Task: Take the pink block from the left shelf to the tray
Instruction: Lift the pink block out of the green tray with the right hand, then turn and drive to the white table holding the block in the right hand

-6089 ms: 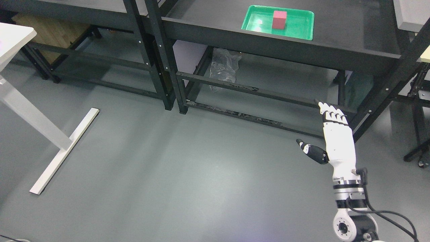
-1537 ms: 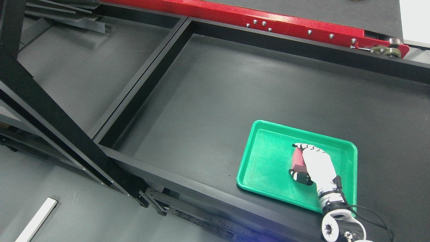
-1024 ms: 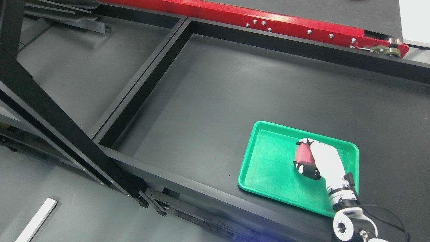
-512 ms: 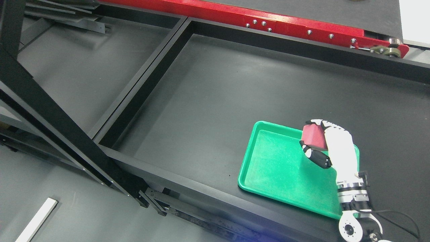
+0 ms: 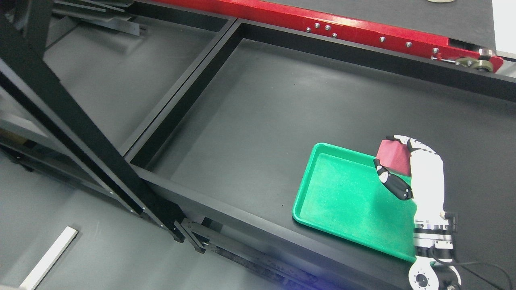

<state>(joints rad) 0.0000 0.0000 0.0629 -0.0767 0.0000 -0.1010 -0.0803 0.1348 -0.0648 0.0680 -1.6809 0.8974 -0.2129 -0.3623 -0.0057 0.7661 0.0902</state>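
Two black shelf bays (image 5: 282,104) were seen, divided by a black rail, with one red beam (image 5: 363,32) along the far edge. One green tray (image 5: 342,197) was set on the right bay near its front edge. One pink block (image 5: 393,158) was held above the tray's far right corner, gripped by the right hand (image 5: 415,173) between thumb and curled fingers.
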